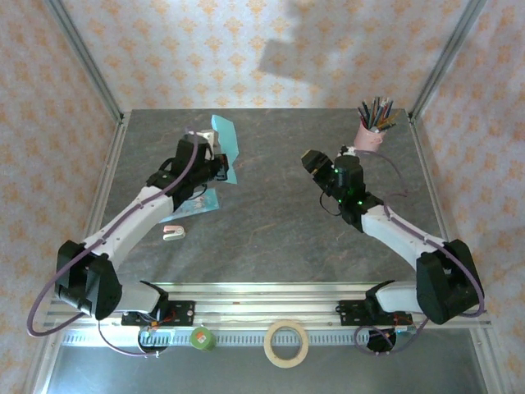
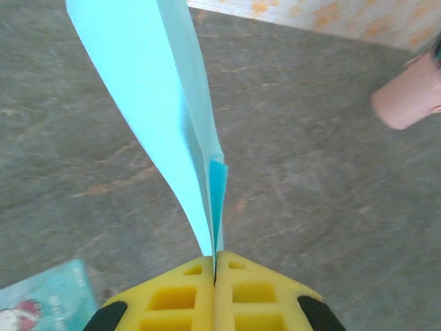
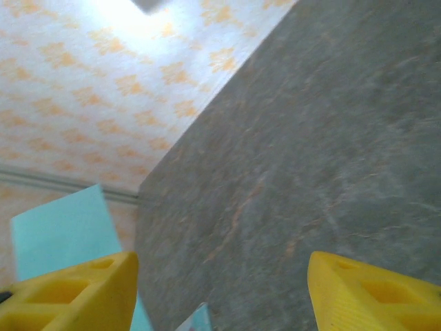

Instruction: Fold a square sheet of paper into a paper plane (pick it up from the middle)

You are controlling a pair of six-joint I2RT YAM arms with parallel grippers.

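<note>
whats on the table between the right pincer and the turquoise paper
Nothing: the top view shows a bare stretch of grey table between the right pincer and the paper.

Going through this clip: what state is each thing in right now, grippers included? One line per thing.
left gripper: shut on the square sheet of paper
square sheet of paper: folded, pinched at one end
right gripper: open, empty
pink cup: upright, full of pens
card: lying flat on the table
tape roll: lying flat at the near edge
</note>
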